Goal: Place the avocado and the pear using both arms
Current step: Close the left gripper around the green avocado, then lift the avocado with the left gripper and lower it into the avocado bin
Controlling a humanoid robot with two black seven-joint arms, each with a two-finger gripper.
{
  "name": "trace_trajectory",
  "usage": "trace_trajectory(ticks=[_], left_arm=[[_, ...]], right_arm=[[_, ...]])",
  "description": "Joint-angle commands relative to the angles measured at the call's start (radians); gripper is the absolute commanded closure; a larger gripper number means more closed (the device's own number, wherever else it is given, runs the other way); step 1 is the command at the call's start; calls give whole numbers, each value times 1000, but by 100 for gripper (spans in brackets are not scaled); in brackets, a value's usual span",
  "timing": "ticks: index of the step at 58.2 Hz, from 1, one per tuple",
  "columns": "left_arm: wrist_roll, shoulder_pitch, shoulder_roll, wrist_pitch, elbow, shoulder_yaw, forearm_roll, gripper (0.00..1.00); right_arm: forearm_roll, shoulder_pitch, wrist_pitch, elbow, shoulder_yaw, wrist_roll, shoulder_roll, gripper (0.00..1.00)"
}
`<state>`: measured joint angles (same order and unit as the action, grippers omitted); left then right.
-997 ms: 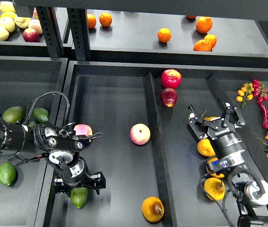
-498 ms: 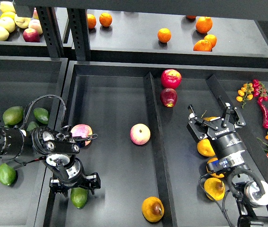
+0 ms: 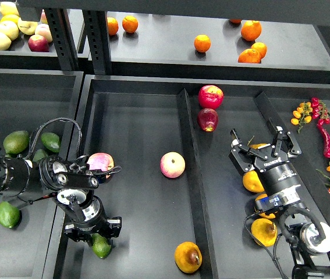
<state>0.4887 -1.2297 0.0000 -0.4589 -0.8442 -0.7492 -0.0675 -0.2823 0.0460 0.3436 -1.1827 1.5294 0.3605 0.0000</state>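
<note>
Green avocado [image 3: 101, 248] sits under left claw [image 3: 92, 235].

Approx. counts: 5 avocados [image 3: 101, 247], 4 pears [image 3: 188, 257], 4 pink-yellow apples [image 3: 172, 164], 2 red apples [image 3: 210, 96], 7 oranges [image 3: 202, 43], 2 grippers [image 3: 265, 152], plus pale fruit pile top-left.
</note>
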Motion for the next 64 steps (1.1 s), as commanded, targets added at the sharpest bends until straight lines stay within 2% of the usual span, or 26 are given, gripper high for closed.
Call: trace_trajectory(ticks=[1, 11, 22, 35, 44, 59, 64], left_arm=[[0, -7, 0, -30, 2, 2, 9, 82], [0, -33, 0, -30, -15, 51, 20, 84], [0, -132, 0, -30, -13, 82, 17, 84], [0, -186, 126, -30, 46, 194, 32, 83], [0, -209, 236, -30, 70, 211, 25, 83], [0, -182, 449, -30, 68, 212, -24, 82], [0, -128, 497, -30, 71, 231, -49, 81]], right_arm=[[0, 0, 0, 0, 0, 0, 0, 1], [0, 0, 0, 0, -2, 0, 0, 1], [0, 0, 0, 0, -2, 0, 0, 1], [-3, 0, 3, -18, -3, 0, 0, 1], [-6, 2, -6, -44, 6, 0, 0, 1], [-9, 23, -20, -44, 17, -6, 0, 1], [-9, 23, -20, -44, 17, -5, 0, 1]])
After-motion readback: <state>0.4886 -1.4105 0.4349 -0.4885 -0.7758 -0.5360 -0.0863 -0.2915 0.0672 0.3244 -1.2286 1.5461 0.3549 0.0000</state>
